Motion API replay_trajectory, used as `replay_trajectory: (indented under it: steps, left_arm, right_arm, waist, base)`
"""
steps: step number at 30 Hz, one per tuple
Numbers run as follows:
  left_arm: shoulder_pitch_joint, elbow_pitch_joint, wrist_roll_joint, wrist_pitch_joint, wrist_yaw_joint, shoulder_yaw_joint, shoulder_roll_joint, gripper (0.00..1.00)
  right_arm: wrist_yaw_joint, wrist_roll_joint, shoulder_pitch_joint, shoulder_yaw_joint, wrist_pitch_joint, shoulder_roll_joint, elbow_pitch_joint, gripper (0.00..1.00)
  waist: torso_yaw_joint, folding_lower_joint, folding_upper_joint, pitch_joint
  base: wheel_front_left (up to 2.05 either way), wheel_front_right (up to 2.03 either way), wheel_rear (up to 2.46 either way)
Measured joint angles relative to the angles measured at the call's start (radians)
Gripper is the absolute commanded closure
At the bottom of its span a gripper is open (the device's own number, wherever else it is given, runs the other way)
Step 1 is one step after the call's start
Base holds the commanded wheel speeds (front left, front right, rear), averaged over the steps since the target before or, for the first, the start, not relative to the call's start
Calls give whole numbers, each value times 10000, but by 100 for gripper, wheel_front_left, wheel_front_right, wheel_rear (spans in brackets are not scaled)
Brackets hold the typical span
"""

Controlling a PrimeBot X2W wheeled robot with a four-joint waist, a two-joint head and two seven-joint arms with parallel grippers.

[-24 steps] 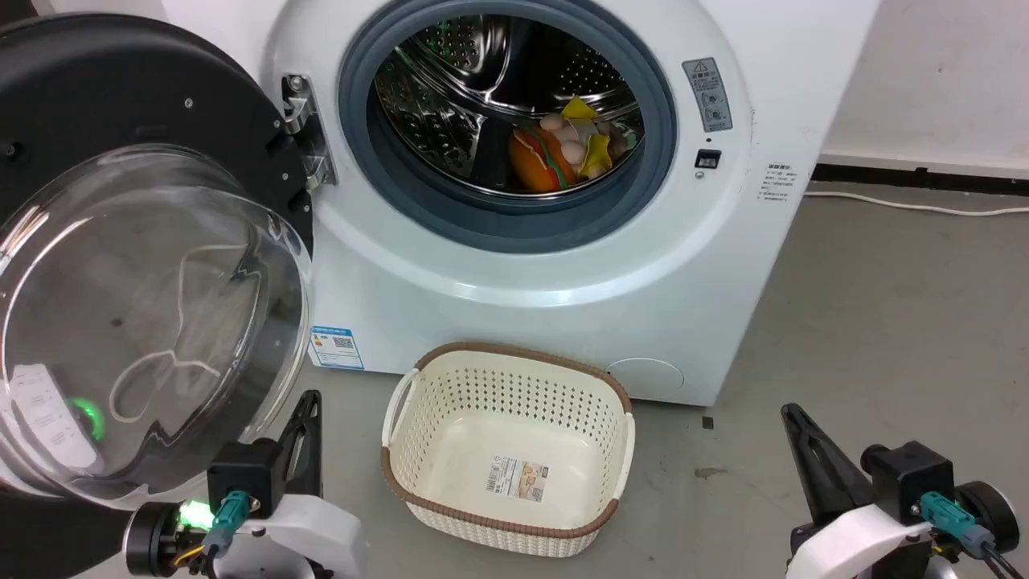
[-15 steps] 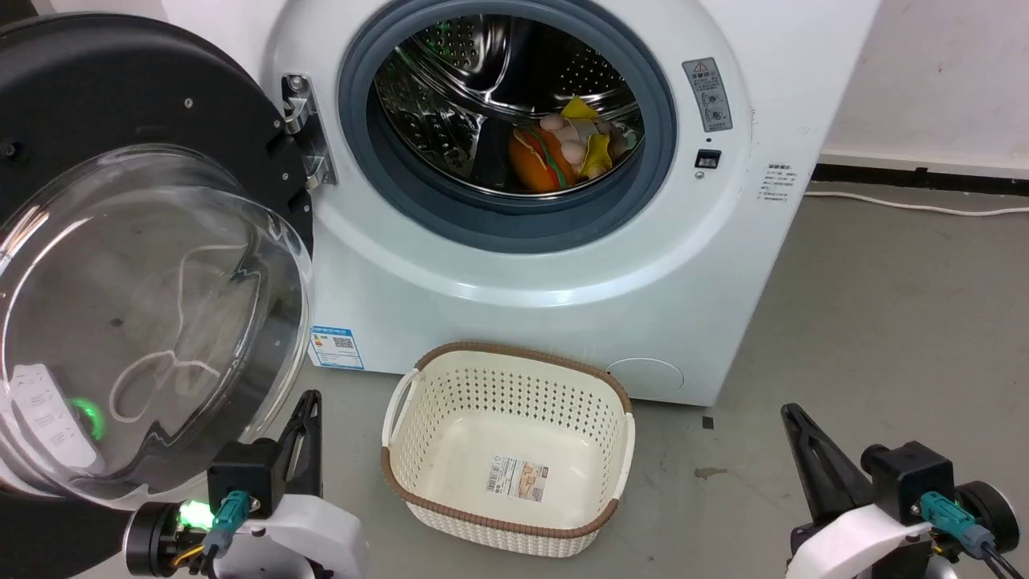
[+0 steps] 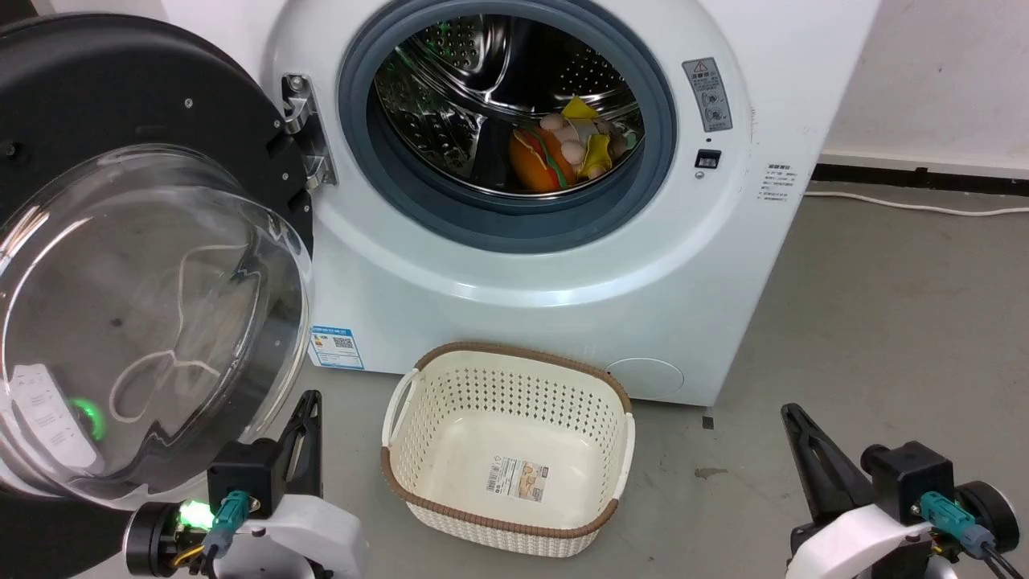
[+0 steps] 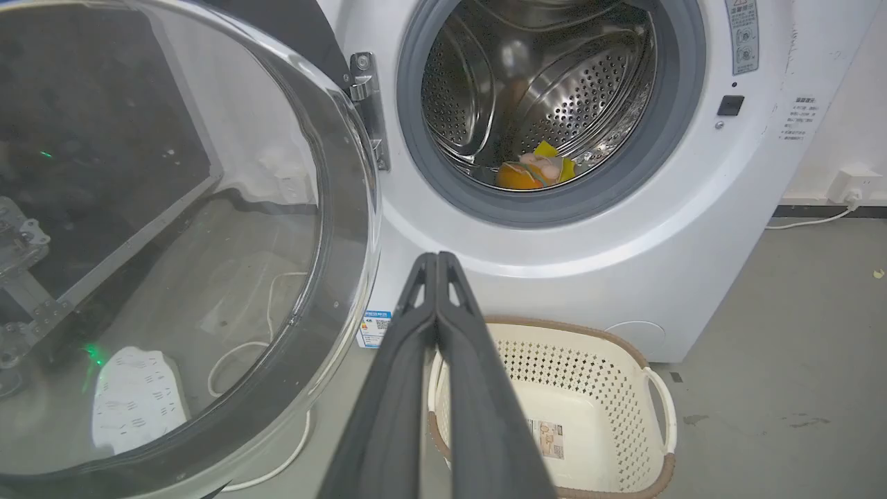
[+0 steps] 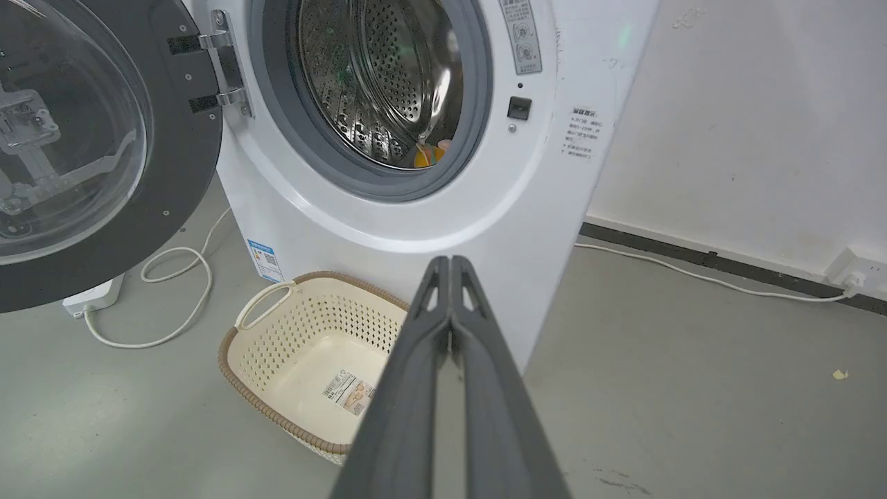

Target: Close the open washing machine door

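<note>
Plainly open: washing machine door (image 3: 120, 96) left of drum (image 3: 466, 80), inner side facing robot.

**Left gripper** (image 3: 310, 398), lower left of the head view: two dark fingers closed flat against each other, pointing up-frame. **Right gripper** (image 3: 791, 412), lower right: fingers likewise closed, tilted toward upper left. In both wrist views, each pair of fingers rises from bottom centre, tips meeting at mid-frame.
</note>
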Motion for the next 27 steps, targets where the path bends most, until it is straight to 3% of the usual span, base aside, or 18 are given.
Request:
replay_trajectory:
  steps: [8,9,27]
  left_arm:
    - [0,2,-2,0,0,0,0,100]
    - [-3,4,-2,0,-2,4,0,0]
    - [-12,35,-2,-236,123,-393,2,0]
  right_arm:
    - [0,2,1,2,0,0,2,100]
    - [0,4,4,6,0,-2,6,0]
    - [0,21,47,-136,-209,-6,-33,0]
  waist:
    - [0,0,0,0]
    - [0,0,0,0]
    - [85,0,0,-17]
  base:
    - [0,0,0]
    - [0,0,0]
    - [0,0,0]
